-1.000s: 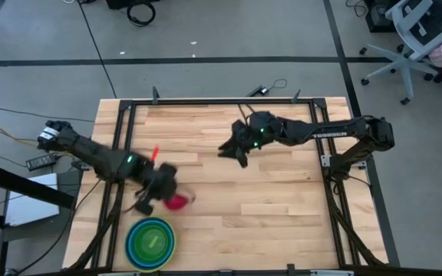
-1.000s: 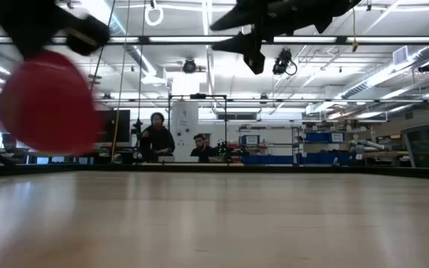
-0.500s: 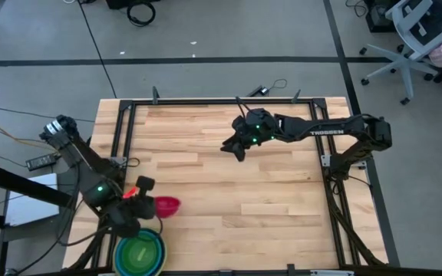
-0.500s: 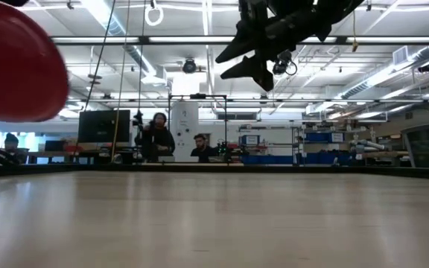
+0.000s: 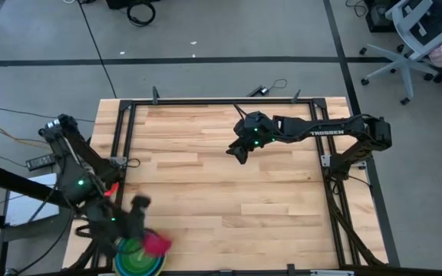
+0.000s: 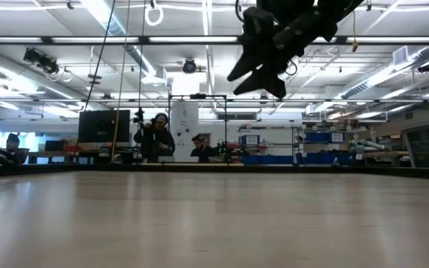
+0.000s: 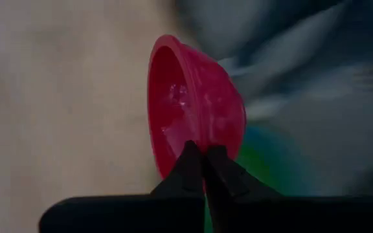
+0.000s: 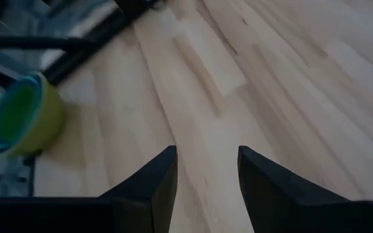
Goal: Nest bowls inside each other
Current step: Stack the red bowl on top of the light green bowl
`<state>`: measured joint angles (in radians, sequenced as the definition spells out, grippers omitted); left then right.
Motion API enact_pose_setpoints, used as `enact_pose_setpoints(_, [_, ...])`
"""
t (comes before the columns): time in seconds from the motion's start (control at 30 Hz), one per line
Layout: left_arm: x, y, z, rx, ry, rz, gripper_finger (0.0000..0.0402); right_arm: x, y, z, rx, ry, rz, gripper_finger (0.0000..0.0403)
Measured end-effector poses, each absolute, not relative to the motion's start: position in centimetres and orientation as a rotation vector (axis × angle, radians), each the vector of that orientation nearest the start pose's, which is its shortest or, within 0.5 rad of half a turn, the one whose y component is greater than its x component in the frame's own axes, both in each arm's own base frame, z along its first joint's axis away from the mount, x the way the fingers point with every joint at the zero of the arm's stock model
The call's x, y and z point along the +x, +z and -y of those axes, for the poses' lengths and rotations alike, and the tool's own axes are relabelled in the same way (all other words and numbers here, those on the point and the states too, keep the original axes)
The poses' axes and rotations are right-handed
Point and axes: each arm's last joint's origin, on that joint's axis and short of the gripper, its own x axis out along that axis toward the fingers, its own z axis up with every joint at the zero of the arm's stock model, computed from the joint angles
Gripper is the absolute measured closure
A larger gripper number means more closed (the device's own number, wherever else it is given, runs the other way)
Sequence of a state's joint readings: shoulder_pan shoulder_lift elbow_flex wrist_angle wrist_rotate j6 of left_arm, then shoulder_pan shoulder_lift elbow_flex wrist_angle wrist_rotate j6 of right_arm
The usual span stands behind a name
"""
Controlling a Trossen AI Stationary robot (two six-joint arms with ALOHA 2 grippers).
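Note:
The small magenta-red bowl (image 5: pixel 158 244) hangs at the table's near left corner, over the right edge of a stack of nested bowls (image 5: pixel 135 259). My left gripper (image 5: pixel 146 234) is shut on it. The stack shows lime green outermost (image 8: pixel 47 120), with blue and green bowls inside it (image 8: pixel 15 110). My right gripper (image 5: pixel 235 153) hovers open and holding nothing over the table's far middle, and shows high up in the low view (image 6: pixel 258 78). My left gripper pinches the red bowl's wall at its rim (image 7: pixel 180 158), one finger (image 7: pixel 188 165) inside the bowl and one (image 7: pixel 220 167) outside. The bowl is lifted clear and tipped on its side, its opening facing sideways, above the blurred green stack (image 7: pixel 258 158).
The wooden table (image 5: pixel 244 192) lies bare between the stack and my right gripper (image 8: pixel 206 171). A black frame (image 5: pixel 221 100) runs round the table. People stand in the room beyond the table's far edge (image 6: pixel 157 138).
My left gripper has swung from the table's left middle toward the near left corner, rising, and carried the red bowl over the stack; the bowl has left the low view. My right gripper has tipped its fingers further downward and sunk slightly.

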<state>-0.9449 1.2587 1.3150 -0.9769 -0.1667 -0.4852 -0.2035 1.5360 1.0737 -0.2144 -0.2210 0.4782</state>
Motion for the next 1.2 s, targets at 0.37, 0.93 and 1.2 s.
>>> enact_pose_setpoints(0.37, [12.5,29.2,23.4,0.064,-0.644,-1.233,0.0401,32.4,24.8,5.9,0.607,-0.251,-0.680,0.0238])
enact_pose_setpoints(0.93, [12.9,27.5,22.4,0.302,-0.225,-1.224,0.0401,32.7,24.8,4.3,0.604,-0.236,-0.690,0.0238])
enact_pose_setpoints(1.2, [12.9,27.6,22.3,0.307,-0.212,-1.225,0.0400,32.6,24.8,4.3,0.600,-0.234,-0.695,0.0238])
